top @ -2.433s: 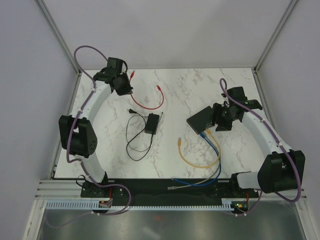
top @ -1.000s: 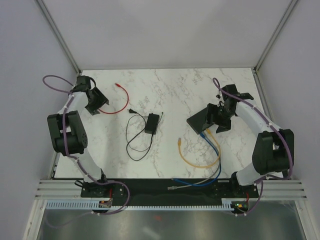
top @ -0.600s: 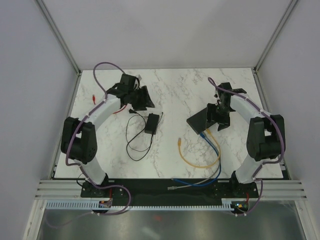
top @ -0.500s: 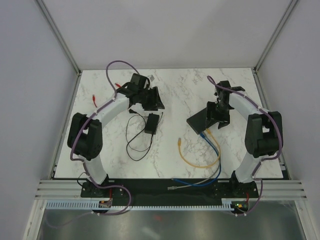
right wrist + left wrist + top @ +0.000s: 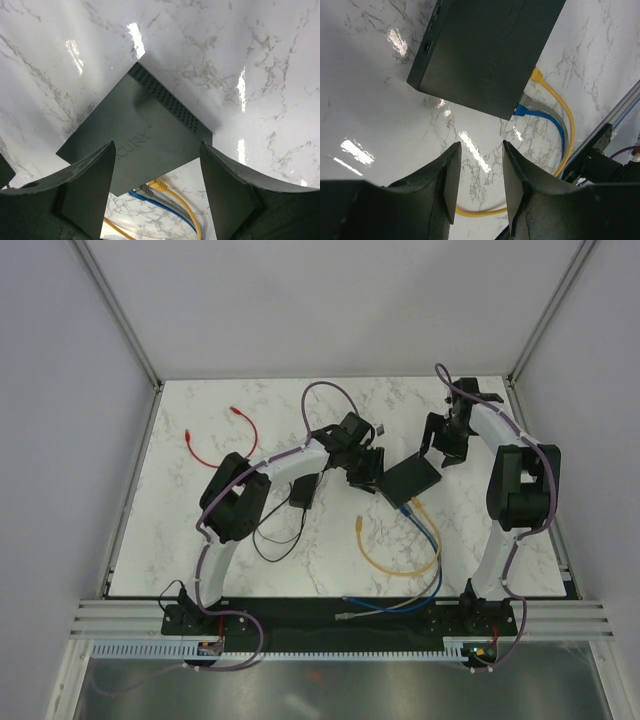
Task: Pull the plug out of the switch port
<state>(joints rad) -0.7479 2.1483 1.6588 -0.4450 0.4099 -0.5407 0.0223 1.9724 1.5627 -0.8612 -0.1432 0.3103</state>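
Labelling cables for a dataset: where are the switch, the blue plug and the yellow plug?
switch (image 5: pixel 490 45), left wrist view, middle of its top face.
blue plug (image 5: pixel 521 110), left wrist view, its body at the port.
yellow plug (image 5: pixel 536 75), left wrist view, its body at the port.

The white marble surface (image 5: pixel 330 410) is veined in grey and carries bright glare patches. The flat black rectangular switch box (image 5: pixel 410 477) is matt, with a finely perforated strip and faint grey lettering on top. At its sockets are a yellow cable (image 5: pixel 559 98), a blue cable (image 5: pixel 540 114) and a grey-booted plug (image 5: pixel 530 101). The thin loose cable (image 5: pixel 248 423) is red. The small power brick (image 5: pixel 299 498) and its thin cord (image 5: pixel 268 540) are black, as are the left pincer (image 5: pixel 479 150) and right pincer (image 5: pixel 157 150).
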